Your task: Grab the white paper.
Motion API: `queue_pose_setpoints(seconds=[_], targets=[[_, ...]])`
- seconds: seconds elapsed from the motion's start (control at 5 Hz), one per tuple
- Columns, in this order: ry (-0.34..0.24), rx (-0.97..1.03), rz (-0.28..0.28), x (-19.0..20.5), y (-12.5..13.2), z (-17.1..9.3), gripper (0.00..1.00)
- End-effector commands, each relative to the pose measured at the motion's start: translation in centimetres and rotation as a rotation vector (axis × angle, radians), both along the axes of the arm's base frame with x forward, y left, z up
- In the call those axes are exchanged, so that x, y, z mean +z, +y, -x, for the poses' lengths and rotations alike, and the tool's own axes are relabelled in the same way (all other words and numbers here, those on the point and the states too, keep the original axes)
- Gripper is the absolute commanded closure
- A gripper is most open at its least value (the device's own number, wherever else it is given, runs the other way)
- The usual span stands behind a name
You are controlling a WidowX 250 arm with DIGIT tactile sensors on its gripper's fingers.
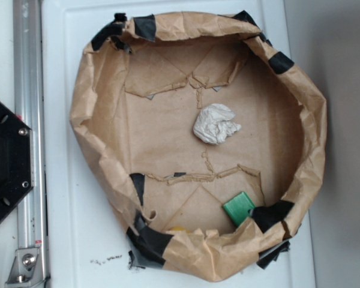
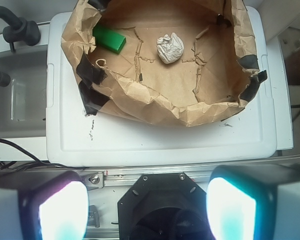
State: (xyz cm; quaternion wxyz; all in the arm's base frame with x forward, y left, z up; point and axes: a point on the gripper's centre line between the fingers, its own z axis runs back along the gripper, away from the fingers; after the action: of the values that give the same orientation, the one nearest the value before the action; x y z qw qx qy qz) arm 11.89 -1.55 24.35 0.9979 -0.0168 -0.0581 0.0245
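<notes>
The white paper, a crumpled lumpy wad, lies near the middle of the floor of a large brown paper bag rolled down into a bowl shape with black tape on its rim. It also shows in the wrist view, far ahead of my gripper. My gripper is open and empty, its two bright fingertips wide apart above the black robot base, well short of the bag. The gripper does not show in the exterior view.
A green square block lies inside the bag by its wall, also in the wrist view. A yellow thing peeks over the bag's near rim. The bag stands on a white lid. A metal rail and grey sink lie beside it.
</notes>
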Motion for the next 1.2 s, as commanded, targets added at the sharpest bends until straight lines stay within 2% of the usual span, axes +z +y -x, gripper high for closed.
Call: queue_pose_setpoints(seconds=[0.0, 0.2, 0.4, 0.6, 0.8, 1.0], targets=[[0.000, 0.000, 0.000, 0.0, 0.0, 0.0, 0.00], [-0.086, 0.132, 0.033, -3.0, 1.7, -5.0, 0.00], [-0.159, 0.292, 0.110, -5.6, 3.1, -9.9, 0.00], [-0.174, 0.455, 0.115, -10.6, 5.3, -14.1, 0.00], [-0.091, 0.442, 0.079, -15.9, 5.5, -16.2, 0.00], [-0.087, 0.360, 0.045, -17.6, 4.0, -17.8, 0.00]])
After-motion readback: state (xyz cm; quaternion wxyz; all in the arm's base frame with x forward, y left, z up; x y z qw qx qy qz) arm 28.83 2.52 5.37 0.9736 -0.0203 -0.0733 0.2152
